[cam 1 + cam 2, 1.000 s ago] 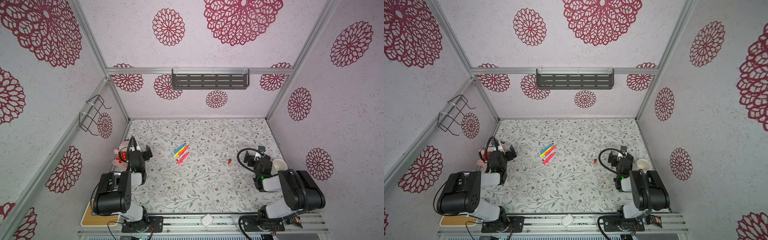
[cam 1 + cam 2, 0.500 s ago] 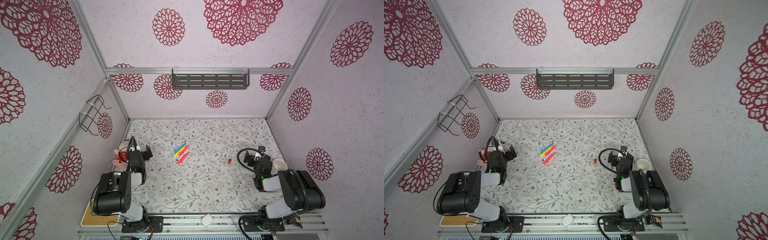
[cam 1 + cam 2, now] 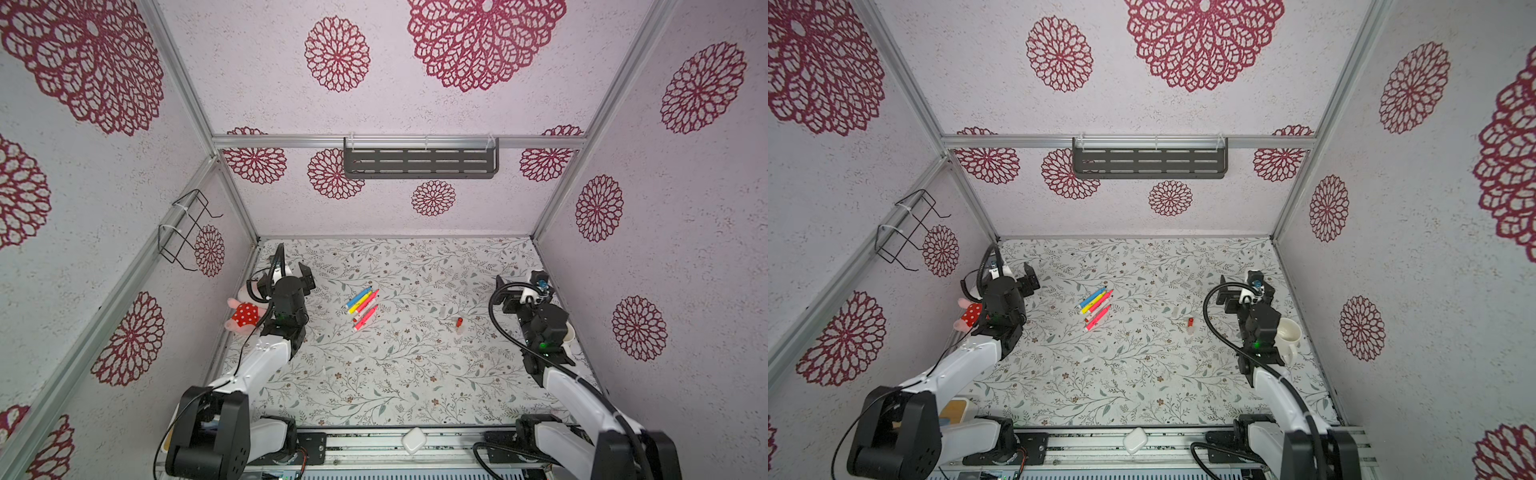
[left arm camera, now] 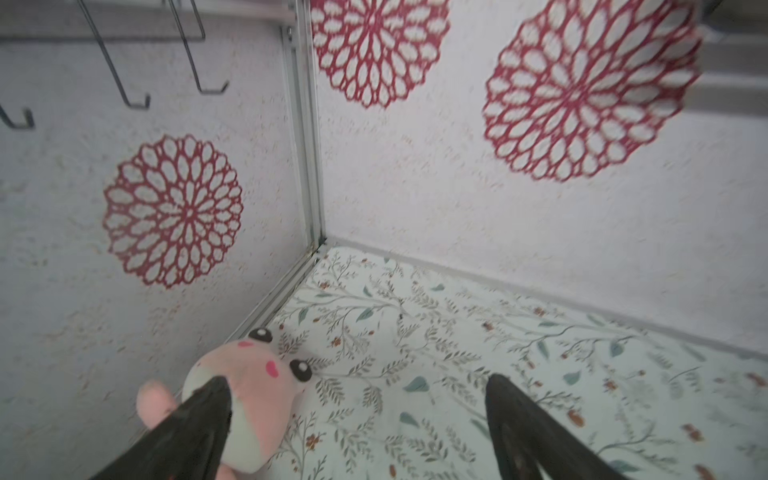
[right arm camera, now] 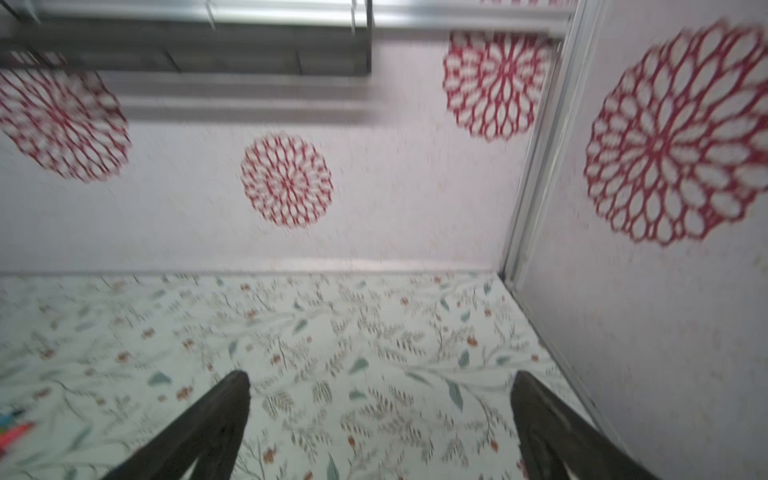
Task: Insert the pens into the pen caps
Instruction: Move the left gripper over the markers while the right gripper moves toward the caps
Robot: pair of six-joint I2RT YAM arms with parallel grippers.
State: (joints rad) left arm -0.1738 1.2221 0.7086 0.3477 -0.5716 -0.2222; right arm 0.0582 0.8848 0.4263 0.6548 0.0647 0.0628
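Pens (image 3: 362, 307): five in a loose bunch flat on the table (image 3: 415, 374), left of centre — none capped yet.
Long axis: every barrel runs near-left to far-right.
Pen caps (image 3: 459, 323): one showing red lies right of centre, well apart from the pens; the clear ones are too small to place.
Left claw (image 4: 357, 384): jaws wide, empty, aimed at the far-left corner beside a soft toy (image 4: 249, 386); the pens lie to its right.
Right claw (image 5: 380, 376): jaws wide, empty, facing the far wall; the red cap lies to its left.
Nearer arm: left for pens, right for cap — a judgement.
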